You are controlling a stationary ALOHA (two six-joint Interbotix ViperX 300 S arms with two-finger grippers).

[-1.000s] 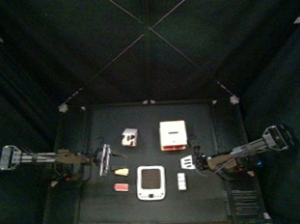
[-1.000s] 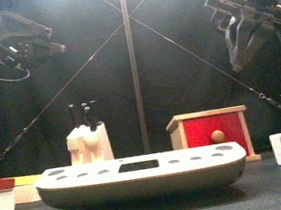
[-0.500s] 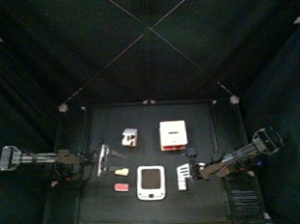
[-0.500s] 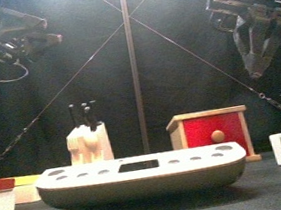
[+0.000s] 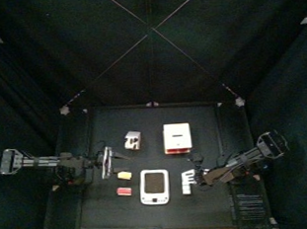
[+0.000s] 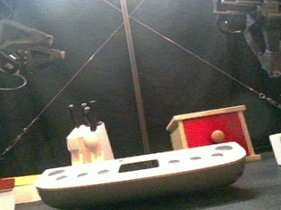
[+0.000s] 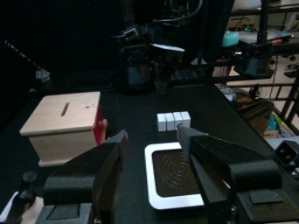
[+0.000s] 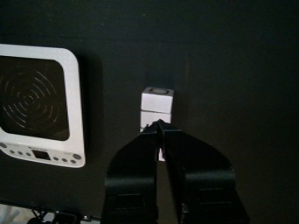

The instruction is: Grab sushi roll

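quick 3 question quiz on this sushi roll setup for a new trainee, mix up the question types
1. True or false: the right gripper has the sushi roll lifted off the table.
2. Which thing lies closest beside the sushi roll? A) the white device B) the small red block C) the wooden box
3. Fill in: the left gripper has its jaws ____.

Key
1. False: the roll lies on the table, and the front view shows the gripper hanging well above it.
2. A
3. open
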